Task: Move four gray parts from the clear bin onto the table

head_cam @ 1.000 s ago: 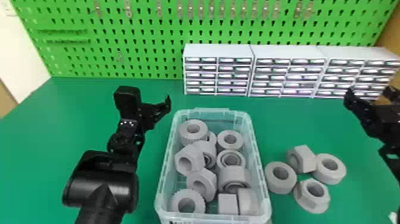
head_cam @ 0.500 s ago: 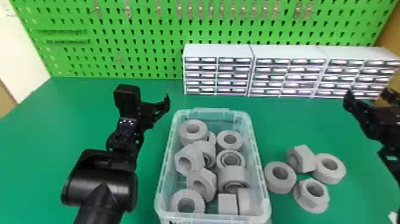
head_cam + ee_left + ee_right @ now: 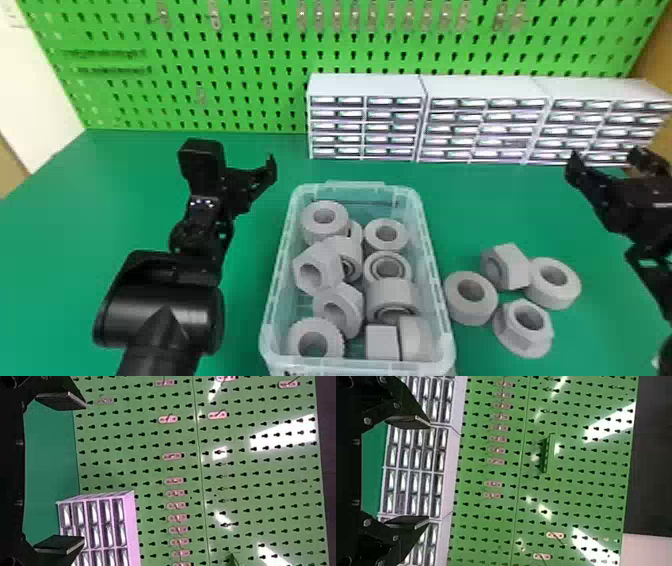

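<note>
Green tabletop [image 3: 75, 225] runs back to a bright green pegboard [image 3: 265, 110] with white drawer cabinets [image 3: 367, 85] before it. My head view gives me four gray ring and nut parts [image 3: 519, 265] beside the clear rectangular bin [image 3: 276, 287], more gray parts [image 3: 325, 236] inside. My left gripper [image 3: 242, 184] and right gripper [image 3: 606, 160] gape wide. Through my right wrist view, I spot a green bracket [image 3: 548, 453] on the pegboard.
</note>
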{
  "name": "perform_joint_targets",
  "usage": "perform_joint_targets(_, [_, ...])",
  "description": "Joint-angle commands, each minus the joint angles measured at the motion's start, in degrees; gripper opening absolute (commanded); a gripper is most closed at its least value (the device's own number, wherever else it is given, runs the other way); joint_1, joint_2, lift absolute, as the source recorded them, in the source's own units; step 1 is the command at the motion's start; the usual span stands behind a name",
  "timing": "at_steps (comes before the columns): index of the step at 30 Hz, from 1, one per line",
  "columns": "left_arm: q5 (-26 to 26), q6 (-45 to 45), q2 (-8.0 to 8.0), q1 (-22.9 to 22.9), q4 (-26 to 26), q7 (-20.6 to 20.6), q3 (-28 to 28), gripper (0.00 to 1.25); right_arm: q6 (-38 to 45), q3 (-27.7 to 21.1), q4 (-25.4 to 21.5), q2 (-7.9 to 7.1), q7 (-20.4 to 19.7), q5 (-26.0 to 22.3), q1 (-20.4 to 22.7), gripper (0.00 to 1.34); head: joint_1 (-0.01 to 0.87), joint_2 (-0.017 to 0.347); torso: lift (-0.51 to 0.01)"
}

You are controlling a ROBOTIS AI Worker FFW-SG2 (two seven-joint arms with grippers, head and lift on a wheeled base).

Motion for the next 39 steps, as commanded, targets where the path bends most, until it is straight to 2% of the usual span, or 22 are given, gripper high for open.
perform_joint_targets(1, [0.2,0.1,-0.15,0.1,-0.1,0.0,-0.5,1.15,0.0,-0.1,0.0,-0.16,0.0,0.0,0.2,0.91,0.693,0.072,-0.052])
perform_joint_targets(12, [0.7,0.1,-0.15,0.4,-0.1,0.0,-0.3,1.15,0.1,-0.3,0.0,-1.04,0.0,0.2,-0.8,0.91,0.693,0.072,-0.052])
perform_joint_targets(17, [1.3,0.0,-0.15,0.6,-0.1,0.0,-0.3,1.15,0.2,-1.0,-0.3,-0.08,0.0,0.2,0.1,0.91,0.693,0.072,-0.052])
perform_joint_targets(28, [1.7,0.0,-0.15,0.7,-0.1,0.0,-0.7,1.15,0.2,-1.5,-1.2,0.01,0.0,0.5,0.6,0.91,0.693,0.072,-0.052])
perform_joint_targets(30, [1.7,0.0,-0.15,0.8,-0.1,0.0,-0.8,1.15,0.2,-2.0,-1.6,0.1,0.0,0.7,0.6,0.91,0.693,0.072,-0.052])
perform_joint_targets(34, [2.0,0.0,-0.15,0.8,-0.1,0.0,-0.7,1.15,0.2,-4.7,-3.0,1.42,0.0,0.8,0.8,0.91,0.693,0.072,-0.052])
perform_joint_targets(39, [2.1,0.0,-0.15,1.0,-0.1,0.0,-0.5,1.15,0.2,-6.6,-3.4,1.51,0.0,1.0,0.6,0.91,0.693,0.072,-0.052])
